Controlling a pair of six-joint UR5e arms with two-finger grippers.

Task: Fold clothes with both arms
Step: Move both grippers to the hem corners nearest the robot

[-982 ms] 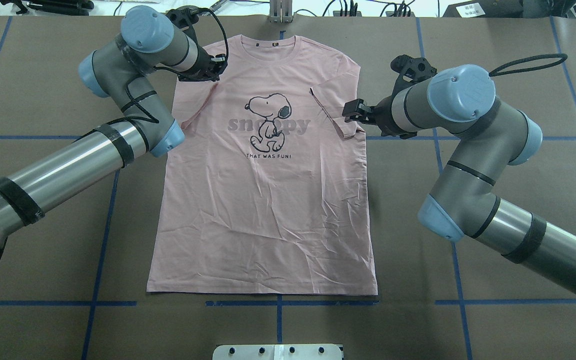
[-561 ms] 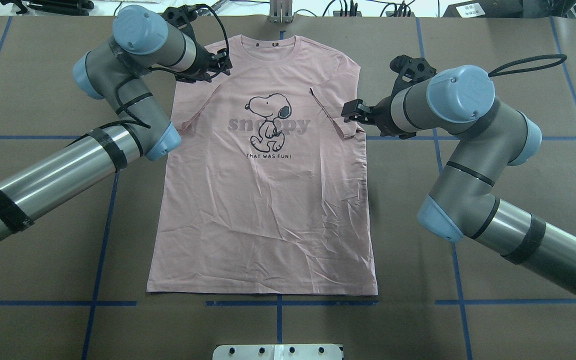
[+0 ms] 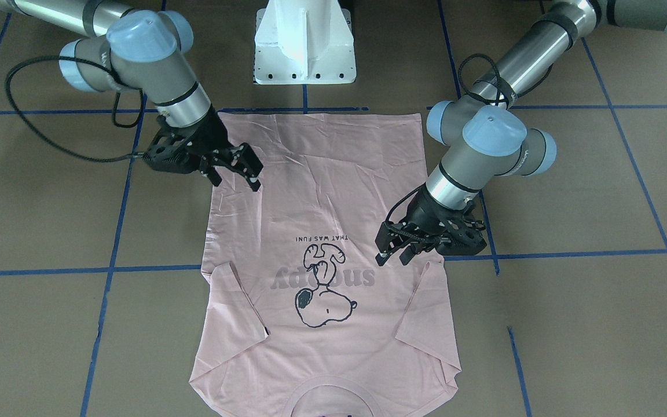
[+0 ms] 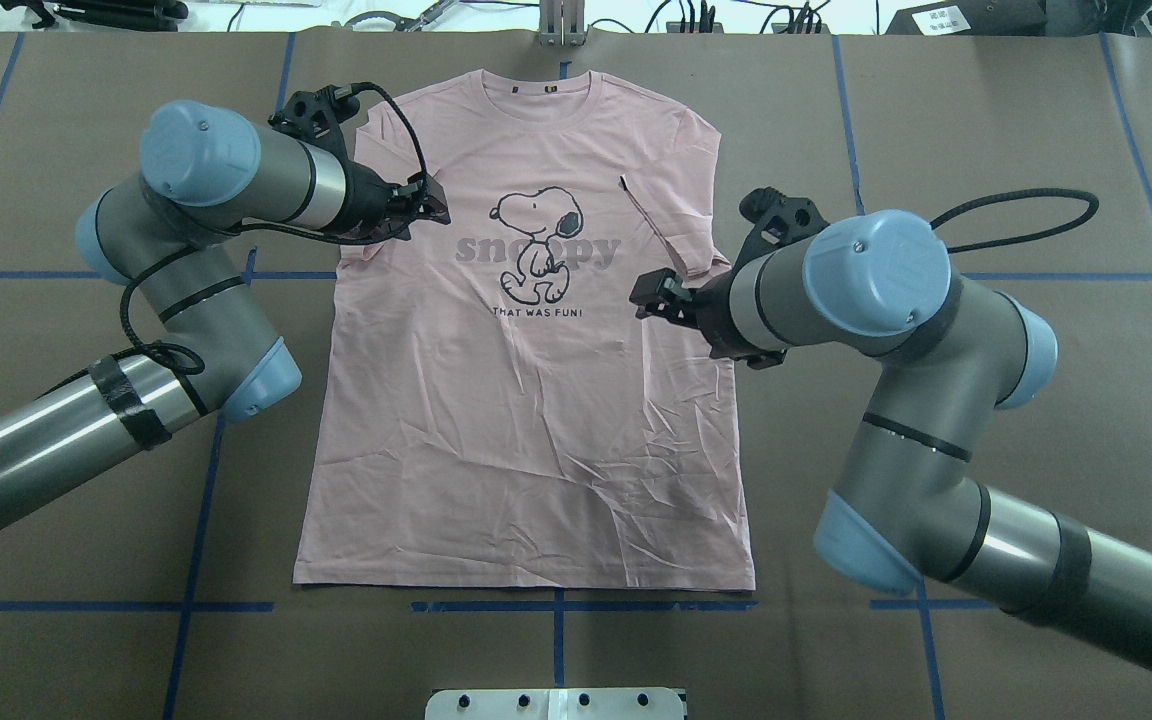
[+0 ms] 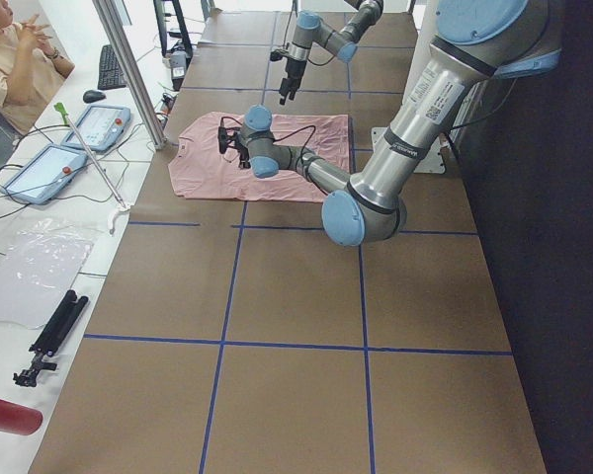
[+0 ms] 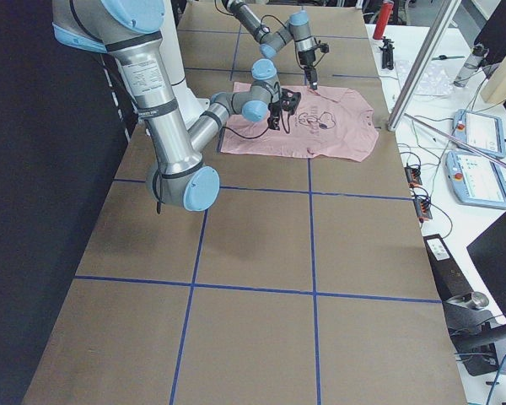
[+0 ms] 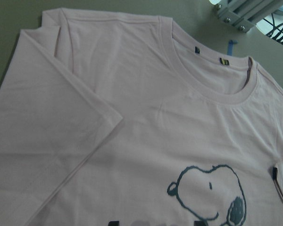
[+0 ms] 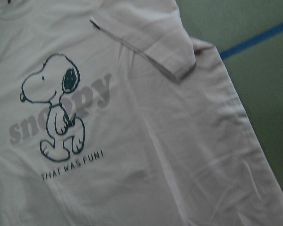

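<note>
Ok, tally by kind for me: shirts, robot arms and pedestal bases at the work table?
Pink T-shirt: 1
Robot arms: 2 (left arm, right arm)
White pedestal base: 1
Total: 4

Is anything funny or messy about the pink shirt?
Nothing is torn or spilled. The T-shirt lies flat, print up, a bit wrinkled near its hem. Both sleeves are tucked inward over the body, which looks deliberate for folding.
</note>
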